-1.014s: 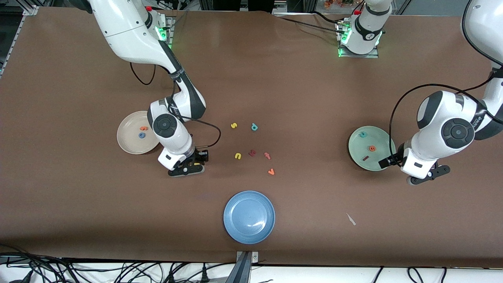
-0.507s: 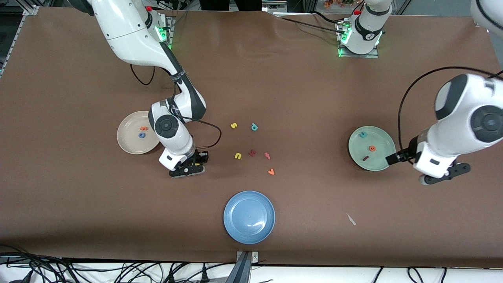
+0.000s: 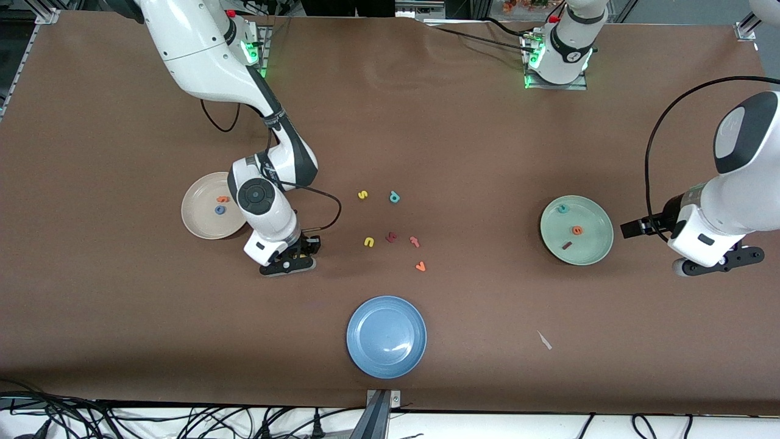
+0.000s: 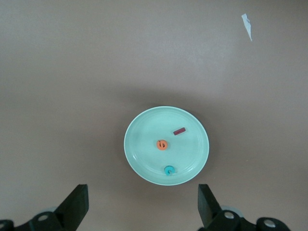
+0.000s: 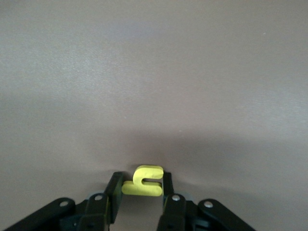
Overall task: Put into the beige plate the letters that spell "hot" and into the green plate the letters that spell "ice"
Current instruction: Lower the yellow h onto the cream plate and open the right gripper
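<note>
My right gripper is low over the table beside the beige plate, toward the middle of the table. Its jaws press both sides of the yellow h. In the beige plate lie the orange t and the blue o. The green plate holds the teal c, the orange e and the dark red i. My left gripper hangs open and empty beside the green plate, toward the left arm's end of the table.
Loose letters lie mid-table: a yellow s, a teal p, a yellow u, a dark red letter, a pink one and an orange v. A blue plate sits nearer the camera, and a white scrap lies on the table.
The left arm has swung away from the green plate toward its own end of the table. The right gripper's jaws have closed in on the yellow h.
</note>
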